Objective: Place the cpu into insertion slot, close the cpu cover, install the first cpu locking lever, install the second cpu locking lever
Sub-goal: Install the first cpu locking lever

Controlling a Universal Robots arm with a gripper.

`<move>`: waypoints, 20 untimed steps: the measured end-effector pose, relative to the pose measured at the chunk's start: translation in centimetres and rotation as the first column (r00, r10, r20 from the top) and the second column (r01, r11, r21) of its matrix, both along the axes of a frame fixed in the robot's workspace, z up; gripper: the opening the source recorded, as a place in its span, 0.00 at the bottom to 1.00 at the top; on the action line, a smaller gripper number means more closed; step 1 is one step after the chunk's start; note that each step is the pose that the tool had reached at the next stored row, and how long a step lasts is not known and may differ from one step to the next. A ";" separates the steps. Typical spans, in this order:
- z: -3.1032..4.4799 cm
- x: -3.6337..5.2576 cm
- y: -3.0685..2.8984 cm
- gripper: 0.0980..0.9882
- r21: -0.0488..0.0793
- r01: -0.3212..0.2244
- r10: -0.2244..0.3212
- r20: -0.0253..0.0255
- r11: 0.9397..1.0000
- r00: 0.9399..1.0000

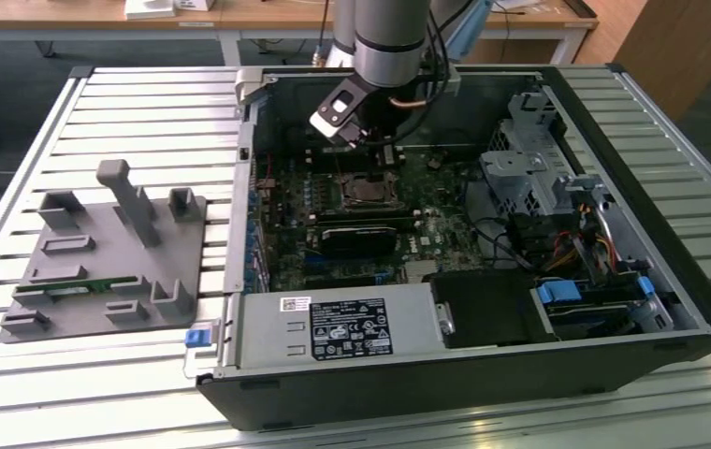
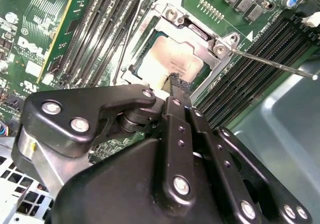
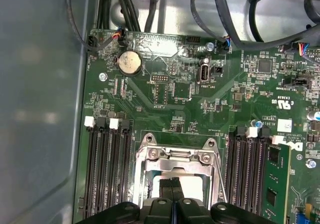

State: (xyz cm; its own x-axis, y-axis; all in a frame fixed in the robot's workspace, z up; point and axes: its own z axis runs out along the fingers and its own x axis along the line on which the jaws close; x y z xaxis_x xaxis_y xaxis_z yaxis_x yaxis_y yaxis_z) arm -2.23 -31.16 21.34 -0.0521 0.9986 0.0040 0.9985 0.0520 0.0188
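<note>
cpu (image 2: pixel 170 58) in insertion slot (image 2: pixel 131 65)

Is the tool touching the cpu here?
Cannot tell. In the second wrist view the tool lies over an edge of the cpu; neither contact nor gap is plain.

I log: arm (image 1: pixel 393 37) a silver-grey tube, dark cables (image 1: pixel 434 58) alongside it; gripper (image 2: pixel 176 82) matte black, silver screw heads (image 2: pixel 181 185) dotting its linkages (image 2: pixel 175 144).

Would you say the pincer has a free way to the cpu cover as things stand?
Probably yes: the pincer hangs shut just above the cpu cover, which lies over the cpu, and nothing stands between them.
</note>
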 end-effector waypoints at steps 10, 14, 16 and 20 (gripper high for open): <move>0.62 0.00 0.00 0.01 0.000 0.000 0.000 0.000 1.000 1.000; 0.82 0.00 0.00 0.01 0.000 0.000 0.000 0.000 1.000 1.000; 0.88 0.00 0.00 0.01 0.000 0.000 0.000 0.000 1.000 1.000; 1.20 0.00 0.00 0.01 0.000 0.000 0.000 0.000 1.000 1.000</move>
State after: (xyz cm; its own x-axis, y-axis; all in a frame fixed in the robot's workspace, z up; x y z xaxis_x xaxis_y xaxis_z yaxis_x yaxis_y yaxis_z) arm -2.23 -31.16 22.53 -0.0520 0.9986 0.0039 0.9985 0.0519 0.0189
